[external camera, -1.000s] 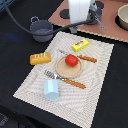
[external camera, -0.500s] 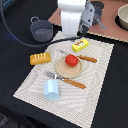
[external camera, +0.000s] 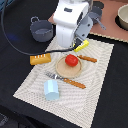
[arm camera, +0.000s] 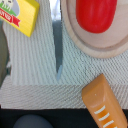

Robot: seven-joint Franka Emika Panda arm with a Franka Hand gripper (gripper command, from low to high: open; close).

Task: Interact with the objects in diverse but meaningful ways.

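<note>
In the exterior view my white arm hangs over the far edge of the woven placemat. Its gripper is well above the table, partly covering the yellow packet in the view, and the fingers are too blurred to read. No fingers show in the wrist view. A red tomato sits on the tan plate. The bread loaf lies toward the exterior view's left, and the light-blue cup stands near the front. The wrist view shows the packet, the tomato, the plate and the loaf.
A grey handled pot stands on the dark table at the back on the exterior view's left. A second pot and a bowl sit on a brown board at the back. An orange-handled knife and fork flank the plate.
The arm has come down. It now hangs over the mat's far edge and hides part of the yellow packet.
</note>
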